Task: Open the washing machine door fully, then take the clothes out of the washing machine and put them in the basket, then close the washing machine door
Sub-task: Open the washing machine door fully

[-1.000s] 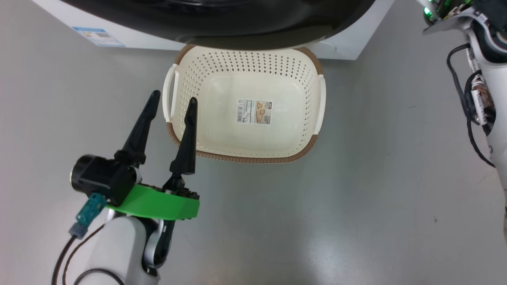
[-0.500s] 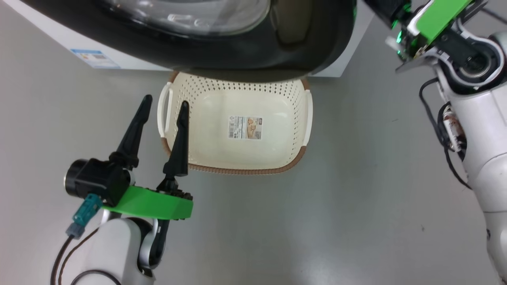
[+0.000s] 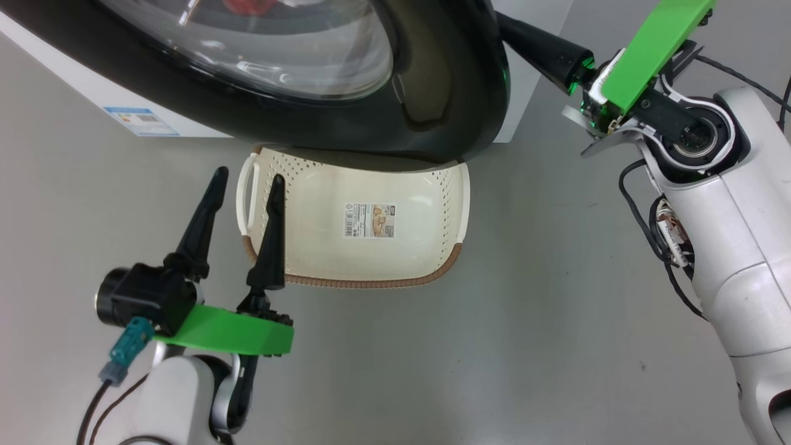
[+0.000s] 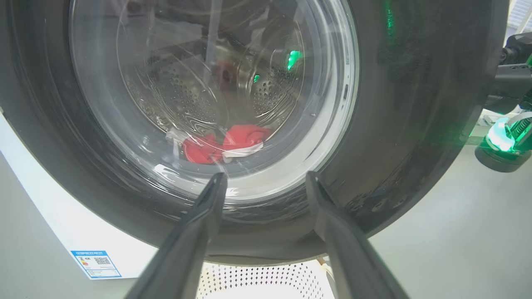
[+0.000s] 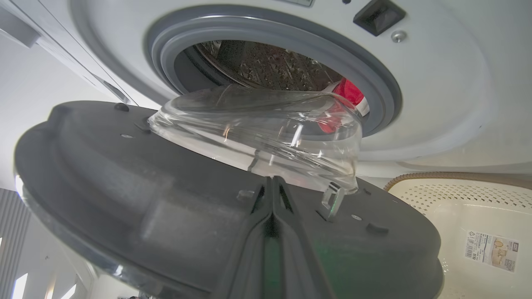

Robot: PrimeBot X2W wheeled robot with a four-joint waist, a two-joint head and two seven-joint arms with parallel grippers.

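Right gripper (image 3: 531, 40), head view: fingers shut together, gripping nothing, tips tucked behind the free right edge of the door (image 3: 432, 93). Door is part open and overhangs the far end of the basket (image 3: 371, 282). A bit of red clothes (image 3: 247, 6) shows through the glass at the top. Left gripper (image 3: 249, 175) is spread wide and empty, low left over the basket's left handle, apart from the door. White washer (image 3: 93, 102) sits behind.

Left wrist view: left gripper (image 4: 266, 176) faces the door's (image 4: 415, 104) outer side. Clothes (image 4: 226, 143) are seen through the glass, low in the drum. Basket (image 4: 266, 278) lies under the door.

Right wrist view: right gripper (image 5: 272, 187) lies closed against the door's (image 5: 124, 187) inner face, just beside the latch. Clothes (image 5: 347, 91) are beyond the glass bowl, at the right of the drum mouth inside the grey ring (image 5: 374, 83). Basket (image 5: 415, 182) is lower right.

Judgement: opening step is unfinished. The right arm is nearer the free edge, on its inner side, so it likely sweeps the door outward toward the robot's left. Clothes stay blocked behind the door for the left arm.
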